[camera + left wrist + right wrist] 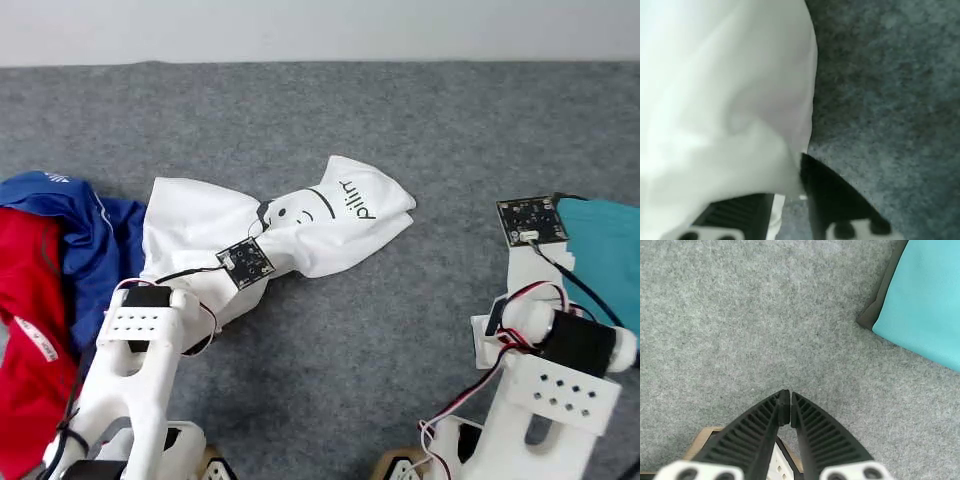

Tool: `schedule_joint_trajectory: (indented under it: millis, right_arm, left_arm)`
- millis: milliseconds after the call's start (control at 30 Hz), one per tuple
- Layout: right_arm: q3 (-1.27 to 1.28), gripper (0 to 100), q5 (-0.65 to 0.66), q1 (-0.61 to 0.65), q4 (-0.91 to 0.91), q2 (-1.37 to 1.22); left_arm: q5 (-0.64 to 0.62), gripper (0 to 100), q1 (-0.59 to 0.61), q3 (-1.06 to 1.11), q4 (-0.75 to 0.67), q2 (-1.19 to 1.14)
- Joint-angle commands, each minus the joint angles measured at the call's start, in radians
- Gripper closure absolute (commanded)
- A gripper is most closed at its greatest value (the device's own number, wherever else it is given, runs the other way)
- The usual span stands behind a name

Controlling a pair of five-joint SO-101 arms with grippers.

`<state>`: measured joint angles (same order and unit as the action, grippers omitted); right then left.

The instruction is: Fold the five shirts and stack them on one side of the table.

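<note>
While the left gripper (790, 187) is hanging low over the gray felt table cover (400, 120), it appears to be clamping a gathered fold of the white shirt (340, 225), though cloth is hiding one finger. Dark lettering and a simple line drawing are showing on the shirt's upturned front; small white marks are sitting on the blue shirt (95, 235) and the red shirt (30, 330), too small to make out.

Open felt is stretching across the far half of the table and through the middle gap between the two arms. The white shirt is lying left of centre, rumpled and unfolded, broad near the left arm, narrowing at its waist and widening again toward the table's middle. Its near-left edge is touching the blue shirt, which is lying heaped against the red one at the left edge.

The right gripper (790, 395) is hovering over bare felt with its black ribbed fingers pressed together on nothing. A teal shirt (605, 250) is lying flat at the right edge, just beside that arm.
</note>
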<state>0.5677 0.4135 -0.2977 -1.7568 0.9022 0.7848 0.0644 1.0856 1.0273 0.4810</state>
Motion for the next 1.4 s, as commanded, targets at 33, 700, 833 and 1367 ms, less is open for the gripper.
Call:
schedule_joint_trajectory:
  millis: [33, 700, 833, 1367]
  right_arm:
    - [-0.006, 98.8, -0.009, 0.01, -0.03, 0.004]
    - [-0.615, 98.8, -0.043, 0.329, 0.084, -0.751]
    - [-0.783, 98.8, -0.097, 0.386, 0.091, -0.969]
    - [-1.361, 84.5, -0.095, 0.444, 0.093, -1.633]
  left_arm:
    - [-0.006, 100, -0.003, -0.035, 0.043, 0.029]
    - [-0.48, 100, 0.117, -0.105, -0.118, 0.02]
    - [-0.5, 100, 0.115, -0.031, -0.193, 0.02]
    - [-0.543, 100, 0.117, -0.002, -0.241, 0.023]
